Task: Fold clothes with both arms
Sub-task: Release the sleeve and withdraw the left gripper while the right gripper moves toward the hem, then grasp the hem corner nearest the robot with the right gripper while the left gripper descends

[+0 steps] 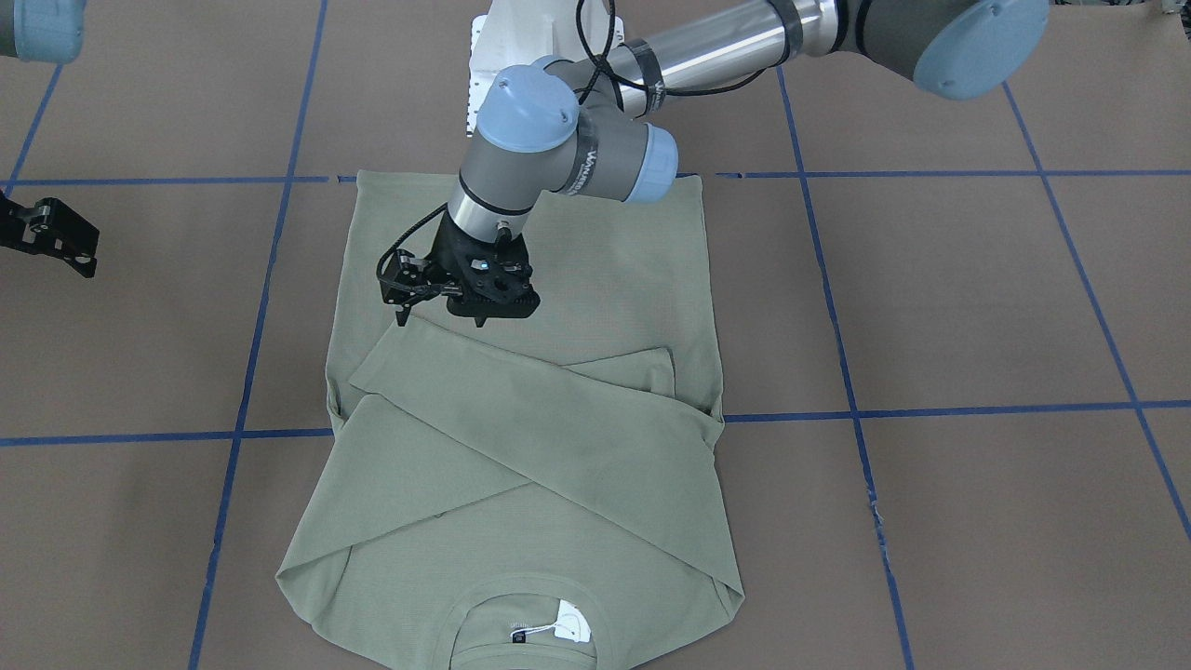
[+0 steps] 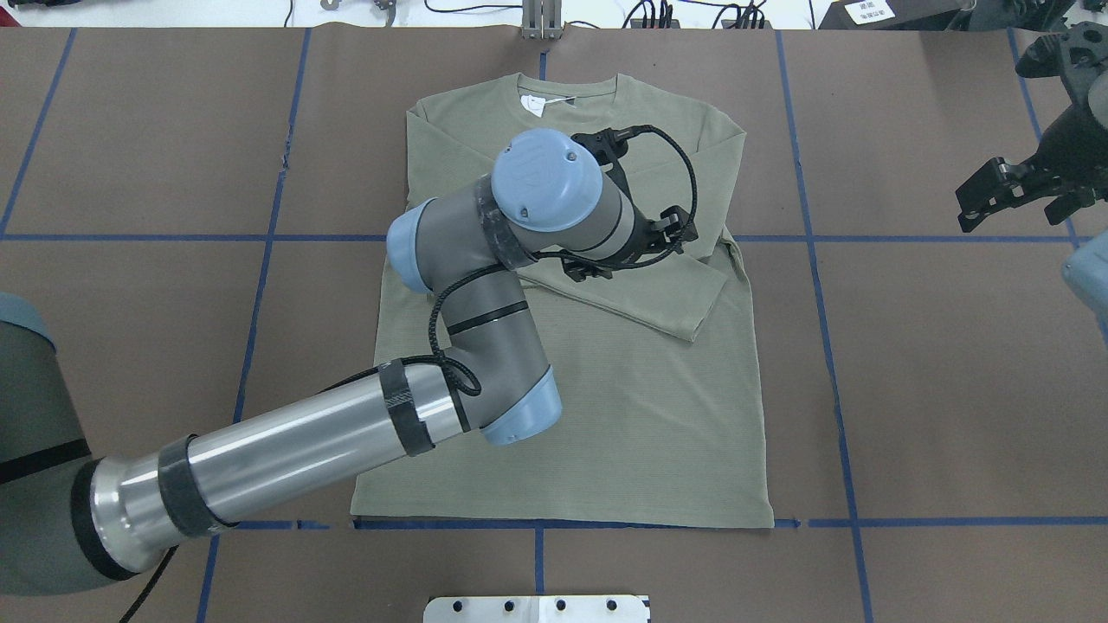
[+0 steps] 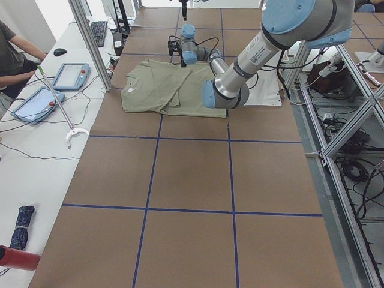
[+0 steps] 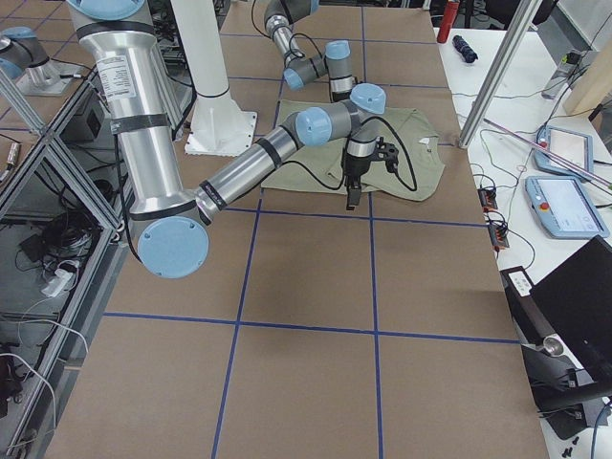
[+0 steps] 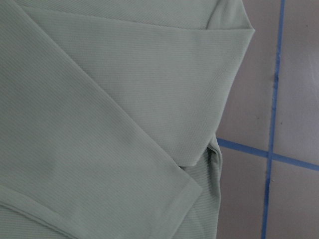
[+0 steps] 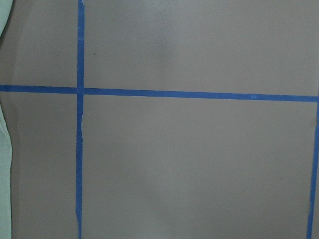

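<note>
The sage-green long-sleeved shirt [image 1: 605, 279] [image 2: 606, 415] lies flat on the brown table, its collar and white neck tag toward the far edge from the robot. Both sleeves are folded across the chest and cross each other. My left gripper [image 1: 441, 321] hovers low over the cuff end of the upper sleeve; its jaws look open and hold nothing. The left wrist view shows the folded sleeve and cuff [image 5: 99, 124] and some bare table. My right gripper [image 2: 1021, 197] is open and empty, off the shirt on the robot's right; the shirt's edge [image 6: 4, 164] just shows in its wrist view.
Blue tape lines [image 1: 930, 409] mark a grid on the table. The white pedestal base [image 2: 537, 608] sits at the near edge behind the shirt's hem. An operators' desk with tablets [image 3: 72, 75] and a metal post [image 3: 90, 42] stand beyond the far edge.
</note>
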Robot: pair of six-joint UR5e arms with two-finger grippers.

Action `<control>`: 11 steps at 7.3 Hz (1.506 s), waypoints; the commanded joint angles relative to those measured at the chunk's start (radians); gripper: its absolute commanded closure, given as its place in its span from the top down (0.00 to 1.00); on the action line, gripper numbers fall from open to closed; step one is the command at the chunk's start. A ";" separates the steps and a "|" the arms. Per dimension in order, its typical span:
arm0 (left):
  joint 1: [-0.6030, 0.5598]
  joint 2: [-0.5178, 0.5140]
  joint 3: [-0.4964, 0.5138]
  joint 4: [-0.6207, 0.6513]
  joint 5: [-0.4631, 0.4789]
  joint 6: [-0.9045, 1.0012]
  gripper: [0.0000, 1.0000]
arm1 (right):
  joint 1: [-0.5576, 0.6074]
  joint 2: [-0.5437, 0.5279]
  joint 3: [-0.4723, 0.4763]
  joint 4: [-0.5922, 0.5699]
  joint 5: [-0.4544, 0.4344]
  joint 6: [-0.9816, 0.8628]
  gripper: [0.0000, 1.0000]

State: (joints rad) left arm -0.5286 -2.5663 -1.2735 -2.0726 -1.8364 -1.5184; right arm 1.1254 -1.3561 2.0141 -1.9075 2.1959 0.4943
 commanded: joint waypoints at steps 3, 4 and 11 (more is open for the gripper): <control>-0.103 0.384 -0.465 0.276 -0.001 0.381 1.00 | -0.209 -0.009 0.064 0.233 -0.021 0.417 1.00; -0.108 0.484 -0.539 0.275 -0.001 0.433 1.00 | -0.296 -0.011 0.098 0.264 -0.074 0.526 1.00; -0.133 0.673 -0.722 0.267 0.005 0.506 1.00 | -0.887 -0.187 0.118 0.546 -0.488 1.022 1.00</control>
State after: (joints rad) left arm -0.6615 -1.8954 -1.9825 -1.8046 -1.8338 -1.0056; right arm 0.2904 -1.4846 2.1398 -1.4434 1.7456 1.4611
